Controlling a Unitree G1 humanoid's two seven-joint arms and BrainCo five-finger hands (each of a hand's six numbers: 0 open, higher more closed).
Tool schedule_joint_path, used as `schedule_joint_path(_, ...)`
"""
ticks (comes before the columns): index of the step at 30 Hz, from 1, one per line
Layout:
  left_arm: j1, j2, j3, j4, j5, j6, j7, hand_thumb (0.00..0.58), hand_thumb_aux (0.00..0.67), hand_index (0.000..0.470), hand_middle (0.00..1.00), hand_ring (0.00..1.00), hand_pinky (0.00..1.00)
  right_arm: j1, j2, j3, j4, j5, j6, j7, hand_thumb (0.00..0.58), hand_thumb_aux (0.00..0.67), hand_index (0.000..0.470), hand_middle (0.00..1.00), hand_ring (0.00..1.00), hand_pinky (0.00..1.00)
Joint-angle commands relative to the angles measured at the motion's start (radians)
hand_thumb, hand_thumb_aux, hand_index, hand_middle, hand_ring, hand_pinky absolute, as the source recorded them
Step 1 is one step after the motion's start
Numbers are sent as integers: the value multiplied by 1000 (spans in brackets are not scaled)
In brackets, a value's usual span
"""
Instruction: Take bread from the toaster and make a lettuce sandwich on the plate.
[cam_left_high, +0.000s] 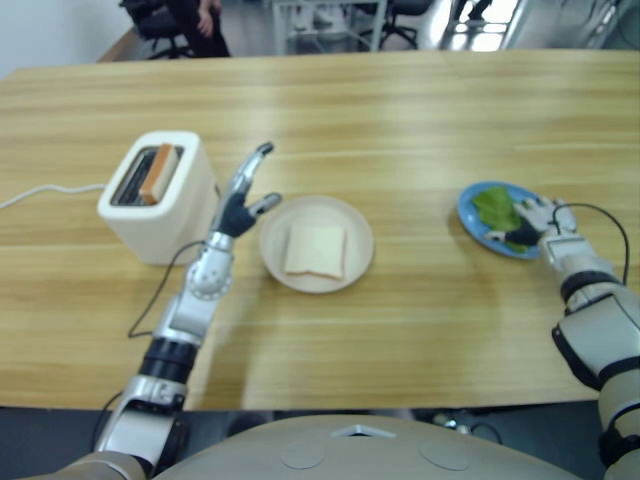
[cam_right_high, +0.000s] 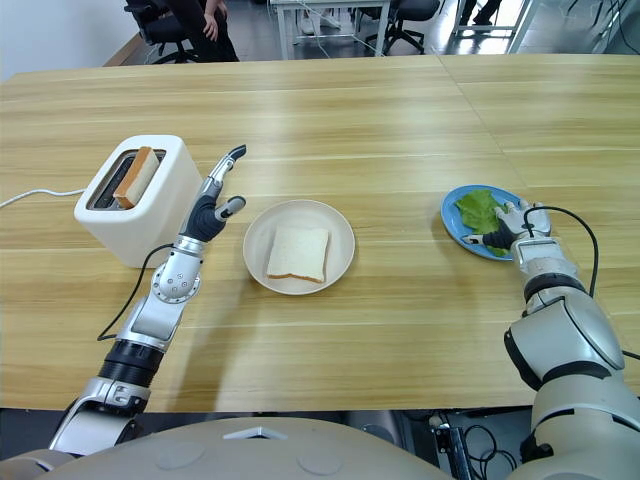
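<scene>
My right hand (cam_right_high: 520, 225) lay over the near right rim of the blue plate (cam_right_high: 446, 222), and the lettuce (cam_right_high: 478, 208) sat just to the left of it and a little beyond, so close that I judged the two to be touching. That hand was open and had not closed on a leaf. The lettuce was a crumpled green heap, its long axis seeming to run away from me across the dish, so the hand met it from the side.

The plate (cam_right_high: 300, 207) was well off to the left of that hand, with one pale slice (cam_right_high: 297, 252) lying flat in its middle. In my judgement, the carry would be a long sideways sweep to the left.

My left hand (cam_right_high: 208, 212) was spread and held nothing, raised between the plate on its right and the toaster (cam_right_high: 140, 215) just to its left. It was far nearer both than my right. A second slice (cam_right_high: 134, 177) stood upright in the toaster's slot, browned along its edge, up and to the left of that hand.
</scene>
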Motion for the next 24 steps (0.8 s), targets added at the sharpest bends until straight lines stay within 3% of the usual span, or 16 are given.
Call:
schedule_joint_path(1,10,-3,-10,11,15,11,-9,0,0,0,0,0,0,15,1,6,12,21,9,32,0,0,0,0,0,0)
schedule_joint_path(10,15,-2,-16,30,17,7,-16,0,0,0,0,0,0,43,36,24,18,29,-5,75,0,0,0,0,0,0)
schedule_joint_path(11,14,-2,-17,31,17,6,-17,0,0,0,0,0,0,49,41,25,18,29,-6,77,71,42,29,0,0,0)
schedule_joint_path(14,13,0,-20,34,17,5,-21,0,0,0,0,0,0,67,55,28,18,33,-11,79,79,47,32,0,0,0)
schedule_joint_path(15,12,0,-21,36,18,6,-21,0,0,0,0,0,0,74,59,30,18,34,-12,77,108,66,45,0,0,0)
schedule_joint_path(17,14,3,-21,36,17,6,-23,0,0,0,0,0,0,87,68,37,16,33,-13,72,27,16,11,0,0,0)
schedule_joint_path(19,14,4,-22,37,18,5,-24,0,0,0,0,0,0,99,74,41,15,32,-15,66,0,0,0,0,0,0)
schedule_joint_path(24,14,3,-22,41,18,5,-26,0,0,0,0,0,0,128,82,48,7,30,-22,39,0,0,0,0,0,0)
